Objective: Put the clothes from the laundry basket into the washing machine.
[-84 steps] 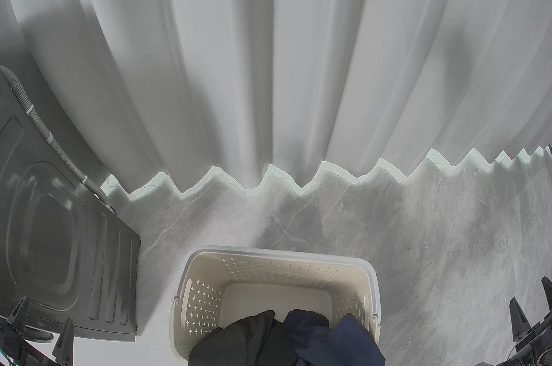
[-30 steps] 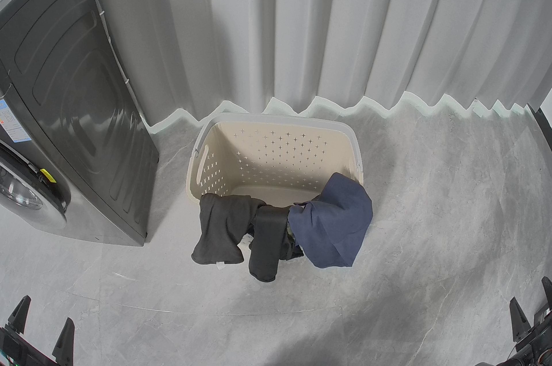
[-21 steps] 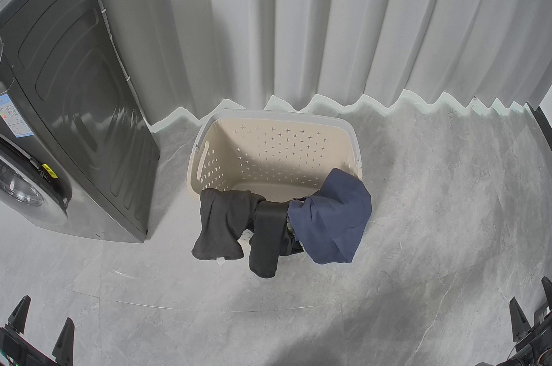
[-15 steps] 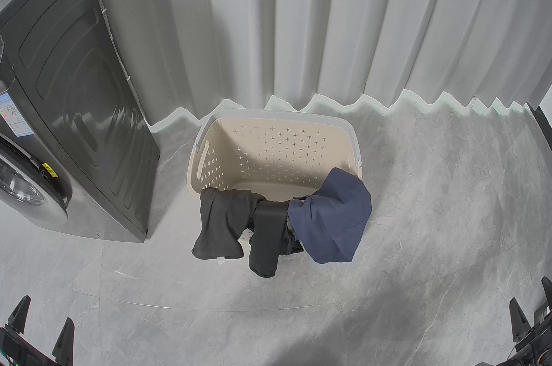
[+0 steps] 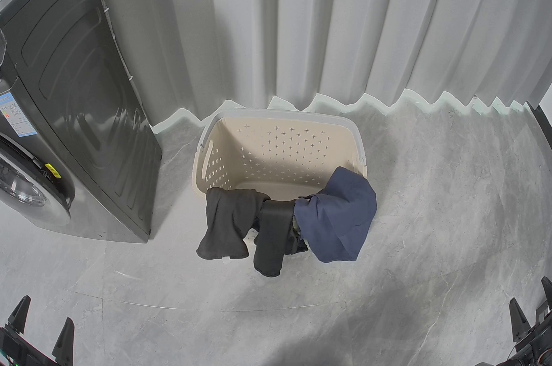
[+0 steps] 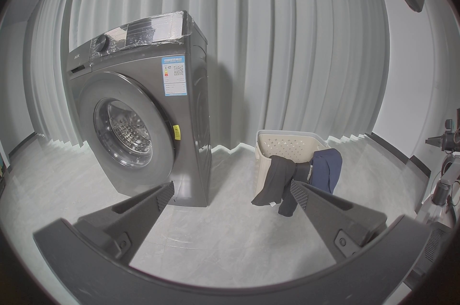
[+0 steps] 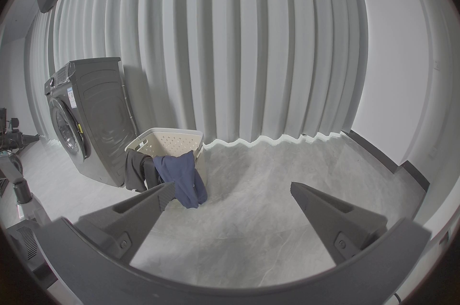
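Nearest, the left gripper (image 5: 43, 320) and right gripper (image 5: 530, 301) sit low, fingers spread and holding nothing. Grey floor (image 5: 287, 315) lies between them and one basket (image 5: 282, 117). Three clothes (image 5: 273, 235) hang over its near rim: two black, one navy. One washing machine (image 5: 80, 114) stands to its left, with a curtain (image 5: 345, 11) behind.

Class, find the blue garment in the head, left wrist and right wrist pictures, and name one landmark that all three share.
Head view: blue garment hangs over the basket's near rim, at the end away from the washing machine.
Left wrist view: blue garment on the basket's front, dark clothes between it and the machine.
Right wrist view: blue garment on the same rim, beside the dark clothes.
Shared landmark: the washing machine.
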